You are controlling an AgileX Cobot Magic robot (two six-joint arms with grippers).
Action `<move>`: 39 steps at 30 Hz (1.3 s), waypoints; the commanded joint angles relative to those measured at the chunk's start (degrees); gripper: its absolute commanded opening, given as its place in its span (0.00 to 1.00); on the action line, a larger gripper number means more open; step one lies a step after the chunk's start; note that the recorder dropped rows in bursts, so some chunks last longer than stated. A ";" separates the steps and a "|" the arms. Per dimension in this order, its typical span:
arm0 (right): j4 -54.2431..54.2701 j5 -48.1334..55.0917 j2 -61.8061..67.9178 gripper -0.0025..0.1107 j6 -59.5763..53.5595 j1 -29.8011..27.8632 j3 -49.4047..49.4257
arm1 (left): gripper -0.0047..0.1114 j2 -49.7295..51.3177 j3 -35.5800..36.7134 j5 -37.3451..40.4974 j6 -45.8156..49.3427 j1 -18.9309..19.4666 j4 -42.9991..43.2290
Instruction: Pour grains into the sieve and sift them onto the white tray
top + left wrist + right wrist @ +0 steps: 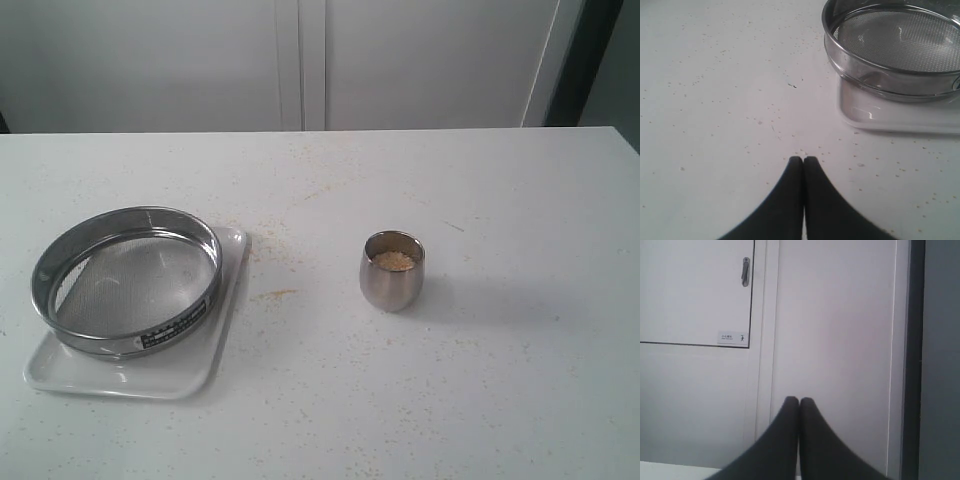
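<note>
Exterior view: the sieve sits on the white tray by the bench's left edge, and the grains are in a steel cup.

The tray lies near the front left corner of the bench, three corners showing past the sieve's rim. The cup stands upright about mid-bench, well apart from the tray. Loose specks are scattered over the bench top. In the left wrist view the left gripper has its black fingers pressed together, holding nothing, over bare bench near the tray. The right gripper is likewise closed and empty, facing a cabinet door.
</note>
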 commanded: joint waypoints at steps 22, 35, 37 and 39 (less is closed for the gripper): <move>-5.73 -11.10 36.76 0.02 -0.65 -0.17 -7.43 | 0.04 -0.26 0.59 0.75 -0.14 0.12 -0.33; -14.76 -27.71 60.68 0.02 3.45 -0.17 -7.21 | 0.04 -0.26 0.59 0.75 -0.14 0.12 -0.33; -15.29 -31.26 64.20 0.02 3.45 -0.17 -6.35 | 0.04 -0.26 0.59 0.75 -0.14 0.12 -0.33; -14.70 -35.33 68.21 0.02 3.57 -0.17 -4.93 | 0.04 -0.26 0.59 0.75 -0.14 0.12 -0.33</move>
